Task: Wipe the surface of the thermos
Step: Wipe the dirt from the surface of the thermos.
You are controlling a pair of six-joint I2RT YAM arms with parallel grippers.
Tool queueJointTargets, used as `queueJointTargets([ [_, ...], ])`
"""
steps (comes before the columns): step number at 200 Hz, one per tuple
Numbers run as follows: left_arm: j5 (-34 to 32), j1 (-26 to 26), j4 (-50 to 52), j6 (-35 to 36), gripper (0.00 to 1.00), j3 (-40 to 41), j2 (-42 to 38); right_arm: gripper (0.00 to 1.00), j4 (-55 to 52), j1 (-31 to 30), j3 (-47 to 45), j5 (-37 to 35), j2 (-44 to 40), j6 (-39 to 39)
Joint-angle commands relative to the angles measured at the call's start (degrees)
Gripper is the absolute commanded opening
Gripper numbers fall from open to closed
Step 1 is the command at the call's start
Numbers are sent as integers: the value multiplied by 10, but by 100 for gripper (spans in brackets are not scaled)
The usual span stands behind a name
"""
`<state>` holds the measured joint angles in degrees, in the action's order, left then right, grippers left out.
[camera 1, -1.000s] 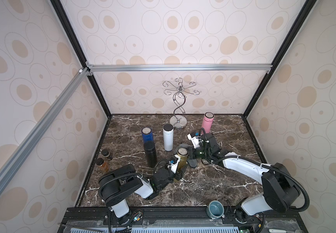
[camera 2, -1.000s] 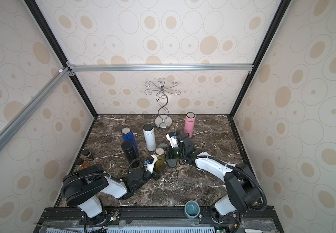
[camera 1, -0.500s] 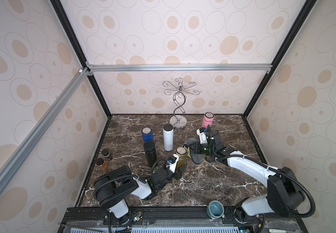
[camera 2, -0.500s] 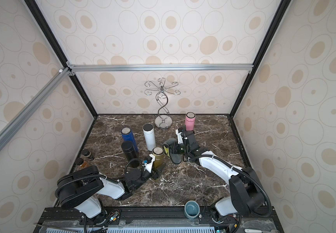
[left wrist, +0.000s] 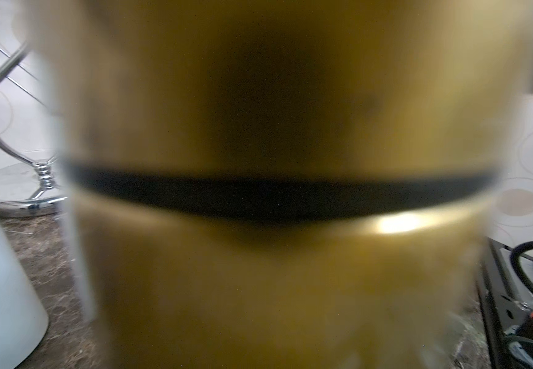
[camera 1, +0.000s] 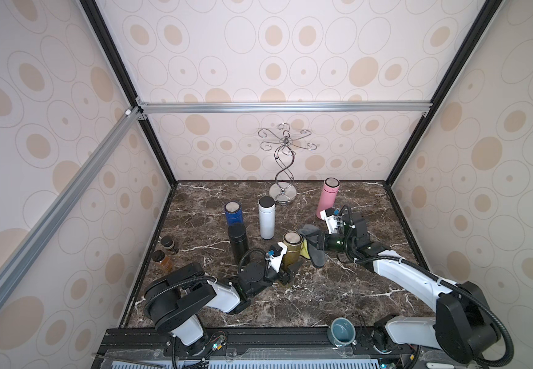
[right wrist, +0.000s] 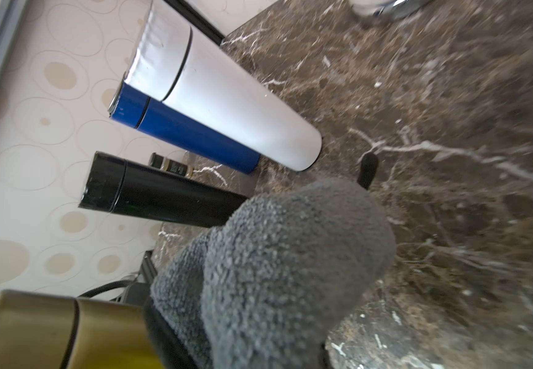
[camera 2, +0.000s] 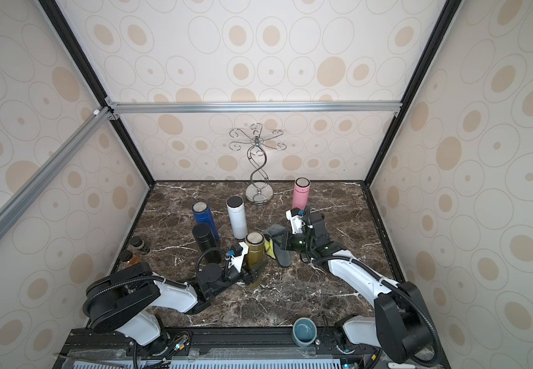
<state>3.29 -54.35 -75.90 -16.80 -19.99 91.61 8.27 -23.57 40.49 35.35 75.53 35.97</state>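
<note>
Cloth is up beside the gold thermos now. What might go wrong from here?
1. The left fingers clamp the gold thermos; a sideways push from the grey cloth beside its upper part may tilt it.
2. The black thermos and white thermos stand close by; a slip could topple them.
3. The right arm sits just in front of the pink thermos; pulling back may bump it.

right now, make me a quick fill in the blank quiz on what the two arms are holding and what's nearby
1. The left gripper is shut on a thermos coloured ____.
2. The right gripper is shut on a cloth that looks mostly ____.
3. The flask standing nearest the right gripper, toward the back wall, is ____.

Missing words: gold, grey, pink
</note>
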Motion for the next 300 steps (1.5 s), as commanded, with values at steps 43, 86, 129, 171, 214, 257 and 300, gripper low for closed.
queueJointTargets([
  [43,127,27,-123,-76,0,-43,48,0,245,-4,-50,169,37,117],
  [86,118,31,-112,-63,0,-50,53,0,129,-67,-57,119,27,44],
  [129,120,36,-110,-59,0,-56,58,0,90,-102,-82,69,29,26],
  [171,114,38,-104,-51,0,-53,63,0,-4,-102,-75,3,-6,-5],
  [214,106,38,-110,-39,0,-43,68,0,-122,-101,-19,-130,-70,-44],
  [257,90,38,-119,-30,0,-41,82,0,-176,-98,27,-238,-124,-48],
  [300,74,38,-121,-20,0,-55,107,0,-176,-100,35,-191,-172,-41],
])
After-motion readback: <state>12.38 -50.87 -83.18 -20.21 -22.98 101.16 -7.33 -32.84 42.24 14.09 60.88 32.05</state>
